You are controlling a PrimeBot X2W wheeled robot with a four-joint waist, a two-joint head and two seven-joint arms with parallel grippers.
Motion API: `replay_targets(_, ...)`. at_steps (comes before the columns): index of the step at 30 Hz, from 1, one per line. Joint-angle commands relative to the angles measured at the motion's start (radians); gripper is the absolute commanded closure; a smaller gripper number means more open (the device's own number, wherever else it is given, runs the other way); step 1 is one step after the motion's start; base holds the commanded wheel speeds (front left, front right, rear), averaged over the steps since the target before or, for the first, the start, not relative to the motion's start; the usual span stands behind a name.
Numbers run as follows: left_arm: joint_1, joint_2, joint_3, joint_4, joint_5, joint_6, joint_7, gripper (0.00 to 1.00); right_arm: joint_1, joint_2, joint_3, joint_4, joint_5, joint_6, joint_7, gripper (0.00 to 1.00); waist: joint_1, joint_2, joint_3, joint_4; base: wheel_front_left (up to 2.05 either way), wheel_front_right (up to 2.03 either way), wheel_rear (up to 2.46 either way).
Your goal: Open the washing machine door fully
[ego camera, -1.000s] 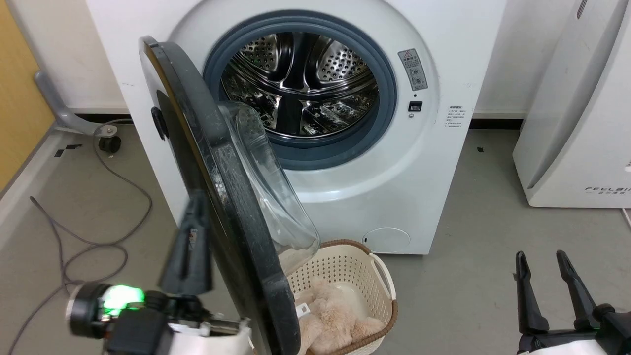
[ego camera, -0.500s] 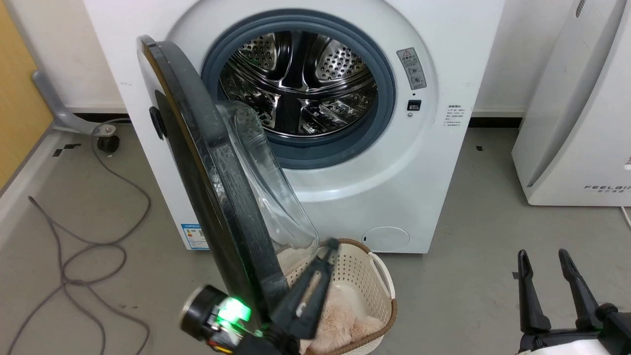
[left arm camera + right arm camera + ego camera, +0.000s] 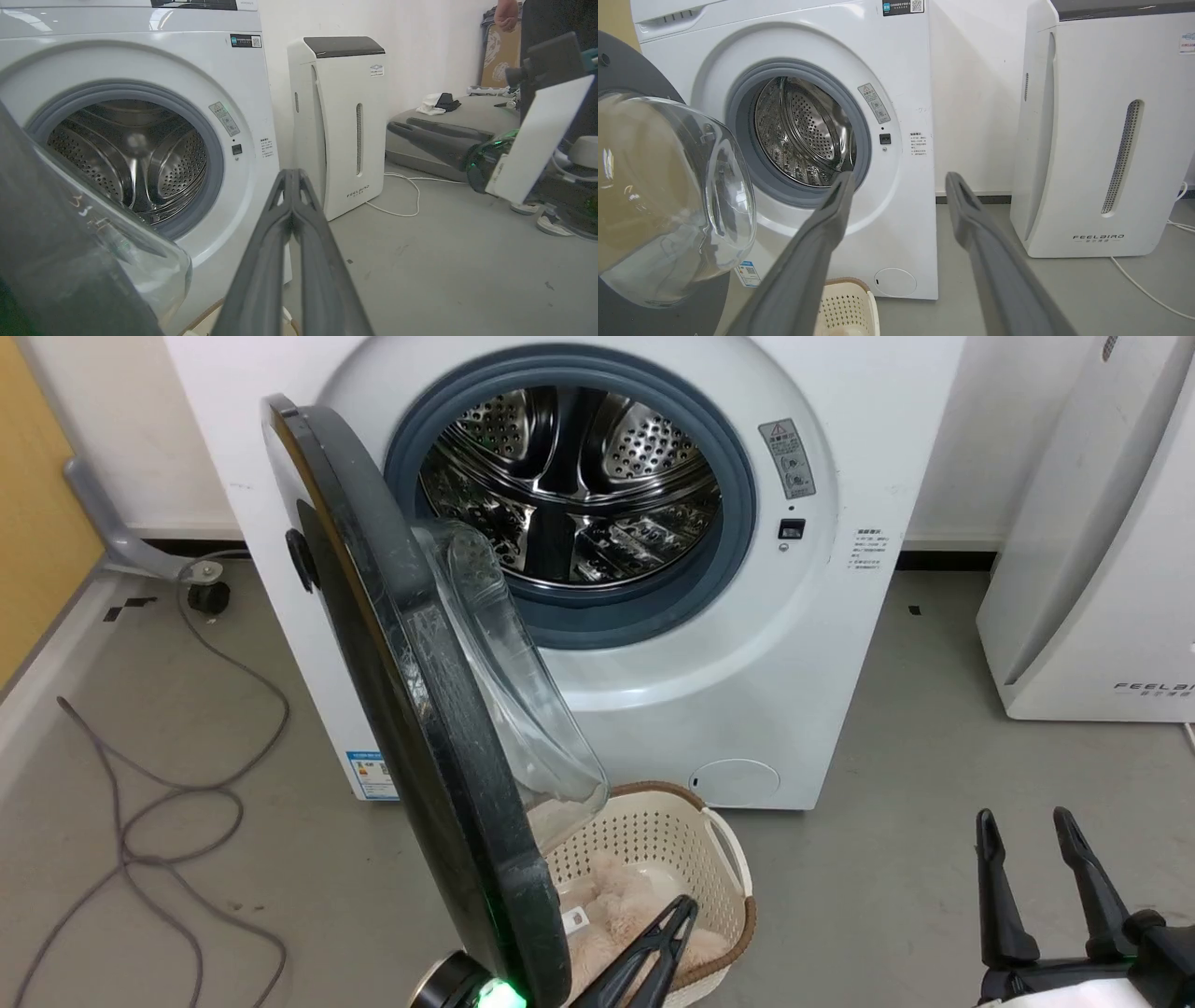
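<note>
Here: one washing machine door (image 3: 439, 709), open; one basket (image 3: 653, 831).

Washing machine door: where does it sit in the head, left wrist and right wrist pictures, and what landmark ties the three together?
Head view: washing machine door edge-on, left of centre, running from top to bottom edge.
Left wrist view: lower left corner, close and blurred.
Right wrist view: left edge, its glass bowl toward the camera.
Shared landmark: grey warning sticker right of the drum opening.

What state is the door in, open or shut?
Open: the door stands swung out from the washing machine, leaving the drum exposed.
</note>
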Motion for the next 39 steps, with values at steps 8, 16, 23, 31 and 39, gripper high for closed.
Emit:
replay_targets(8, 0.006, 0.005, 0.064, 0.103, -0.042, 0.050, -0.004, 1.00, 0.005, 0.005, 0.009, 0.002, -0.013, 0.001, -0.004, 0.00, 0.0000, -0.0001, 0.012, 0.008, 0.00, 0.00, 0.00)
replay_targets(16, 0.011, 0.011, 0.099, 0.158, -0.064, 0.067, -0.004, 1.00, 0.006, 0.005, 0.011, 0.009, -0.014, 0.001, -0.004, 0.00, 0.0000, -0.0001, 0.014, 0.031, 0.00, 0.00, 0.00)
replay_targets(23, 0.025, 0.018, 0.128, 0.170, -0.075, 0.081, -0.004, 1.00, 0.005, 0.005, 0.020, 0.014, -0.013, 0.001, -0.004, 0.00, 0.0000, -0.0001, 0.012, 0.066, 0.00, 0.00, 0.00)
replay_targets(31, 0.069, 0.034, 0.144, 0.128, -0.073, 0.098, -0.004, 1.00, 0.016, 0.005, 0.019, 0.014, -0.010, 0.001, -0.004, 0.00, 0.0000, -0.0001, 0.009, 0.123, 0.00, 0.00, 0.00)
replay_targets(39, 0.095, 0.046, 0.168, 0.093, -0.077, 0.119, -0.004, 1.00, 0.021, 0.005, 0.022, 0.015, -0.005, 0.001, -0.004, 0.00, 0.0000, -0.0001, 0.013, 0.197, 0.00, 0.00, 0.00)
